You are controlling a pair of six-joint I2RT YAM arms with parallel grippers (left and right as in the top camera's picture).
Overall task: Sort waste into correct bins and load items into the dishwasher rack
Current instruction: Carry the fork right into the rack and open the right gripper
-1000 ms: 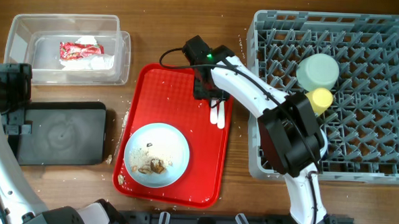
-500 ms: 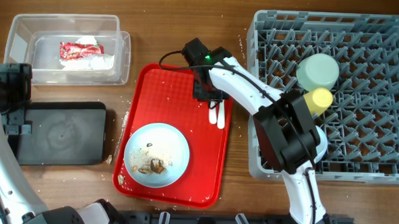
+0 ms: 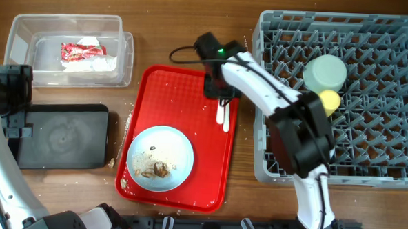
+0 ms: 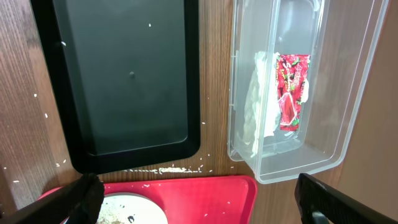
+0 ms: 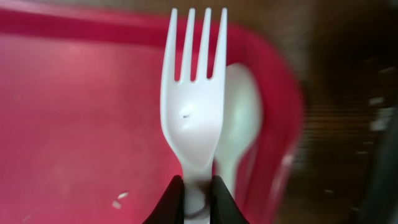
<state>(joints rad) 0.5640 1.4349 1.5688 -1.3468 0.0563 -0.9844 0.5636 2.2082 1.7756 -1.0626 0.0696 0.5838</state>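
The left gripper (image 4: 196, 198) hangs over the black tray (image 4: 124, 81) and the clear tub (image 4: 336, 124). Its fingers are spread wide and hold nothing. By the right edge of the red serving tray (image 3: 156, 98), the fork (image 5: 194, 106) points its prongs straight away from the right gripper (image 5: 196, 200), which is pinched tight on its handle. The spoon (image 5: 241, 124) sits just beside. That arm bends over the grey rack (image 3: 368, 135) on the wooden table (image 3: 180, 30)

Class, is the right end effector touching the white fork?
Touching. The right wrist view shows the right end effector pinching the white fork by its handle.
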